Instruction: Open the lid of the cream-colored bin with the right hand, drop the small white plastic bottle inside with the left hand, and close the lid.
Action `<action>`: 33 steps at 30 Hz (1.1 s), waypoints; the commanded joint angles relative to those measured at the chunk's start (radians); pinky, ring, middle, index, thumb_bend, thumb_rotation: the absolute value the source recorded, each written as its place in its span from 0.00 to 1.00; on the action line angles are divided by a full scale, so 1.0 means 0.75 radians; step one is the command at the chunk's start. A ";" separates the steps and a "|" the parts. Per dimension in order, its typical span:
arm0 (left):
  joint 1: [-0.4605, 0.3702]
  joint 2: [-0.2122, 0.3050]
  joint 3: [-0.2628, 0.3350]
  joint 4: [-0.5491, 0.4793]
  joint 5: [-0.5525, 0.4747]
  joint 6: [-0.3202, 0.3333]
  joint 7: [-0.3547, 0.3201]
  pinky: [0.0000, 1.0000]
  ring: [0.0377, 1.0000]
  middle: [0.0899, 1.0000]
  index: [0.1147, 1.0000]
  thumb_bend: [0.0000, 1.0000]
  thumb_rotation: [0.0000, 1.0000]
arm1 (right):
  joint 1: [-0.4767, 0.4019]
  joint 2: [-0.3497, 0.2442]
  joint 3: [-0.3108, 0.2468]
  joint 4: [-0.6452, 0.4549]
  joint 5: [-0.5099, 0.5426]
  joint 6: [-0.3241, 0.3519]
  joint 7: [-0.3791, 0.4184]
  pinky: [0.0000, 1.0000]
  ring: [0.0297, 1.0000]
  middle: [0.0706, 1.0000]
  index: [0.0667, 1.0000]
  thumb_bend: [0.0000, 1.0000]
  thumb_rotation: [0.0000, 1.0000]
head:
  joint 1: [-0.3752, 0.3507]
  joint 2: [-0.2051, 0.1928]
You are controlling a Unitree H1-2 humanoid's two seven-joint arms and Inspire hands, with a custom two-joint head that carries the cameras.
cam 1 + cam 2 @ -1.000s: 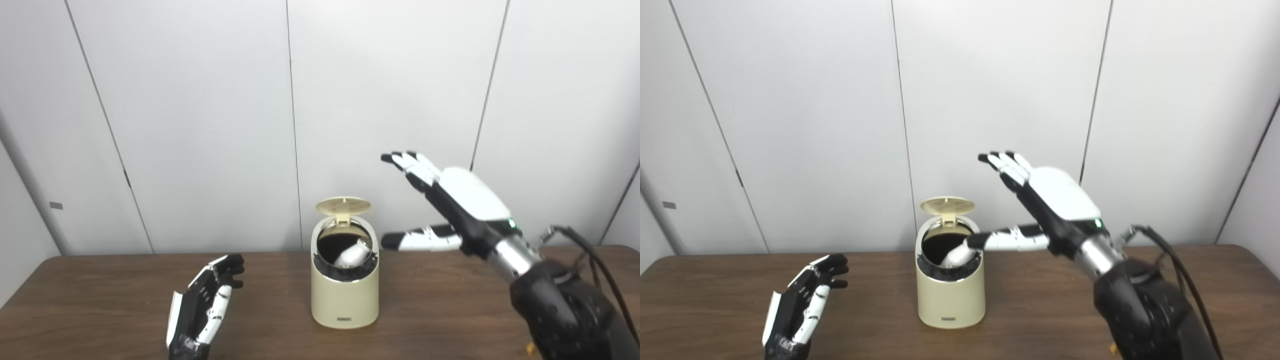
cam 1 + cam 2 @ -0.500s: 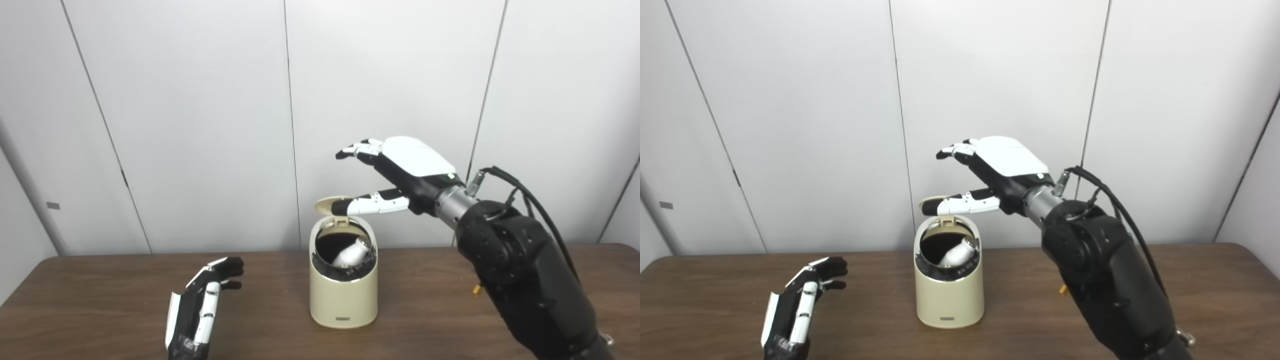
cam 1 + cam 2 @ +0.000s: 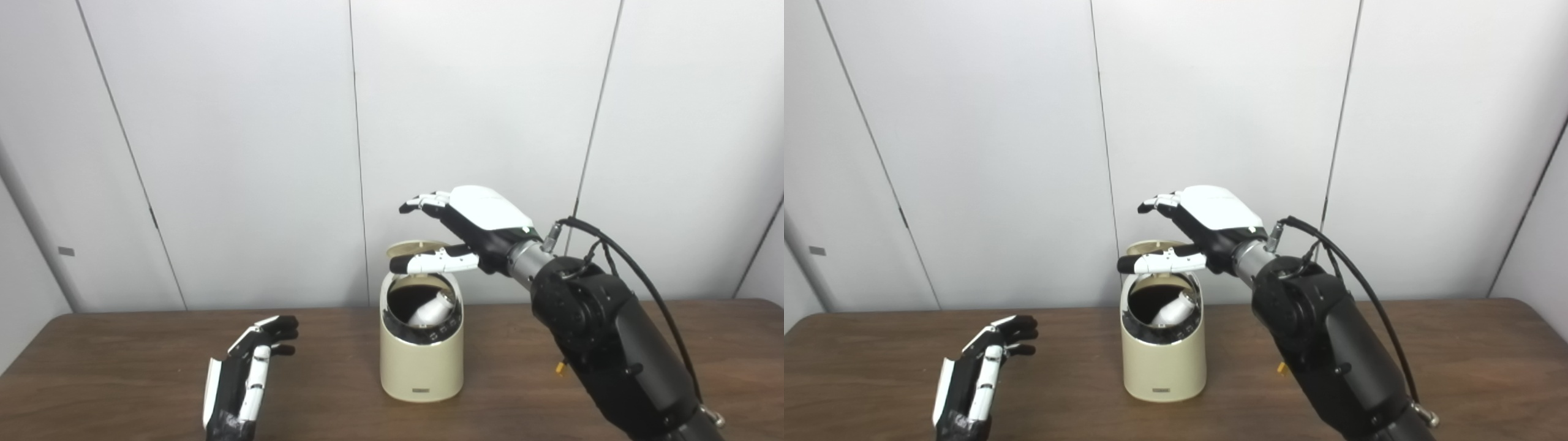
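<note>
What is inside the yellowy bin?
A small white bottle lies tilted inside the open bin. The bin's walls hide the bottom, so anything under the bottle cannot be seen.

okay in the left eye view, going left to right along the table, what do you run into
Black-and-white left hand, open and low over the brown wooden table → cream-colored bin with the small white plastic bottle inside → black right arm, whose open right hand reaches back over the bin's raised lid.
</note>
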 commanded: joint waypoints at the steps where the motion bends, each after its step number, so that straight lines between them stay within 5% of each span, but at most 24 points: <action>1: -0.040 0.011 0.004 -0.033 0.008 -0.030 0.012 0.62 0.68 0.68 0.64 0.27 0.87 | -0.042 0.004 -0.013 -0.020 -0.008 -0.006 -0.045 0.93 0.94 0.91 0.86 0.83 1.00 | -0.001 -0.001; 27: -0.028 0.018 -0.005 -0.072 0.035 -0.030 0.012 0.62 0.68 0.68 0.64 0.26 0.90 | 0.242 0.010 -0.034 -0.237 -0.014 -0.015 -0.085 0.90 0.91 0.85 0.80 0.80 1.00 | 0.002 0.030; 33: -0.027 0.017 -0.002 -0.079 0.044 -0.029 0.015 0.63 0.69 0.68 0.64 0.26 0.92 | 0.322 0.018 -0.034 -0.290 0.009 0.018 -0.048 0.99 0.94 0.86 0.82 0.77 1.00 | -0.001 0.039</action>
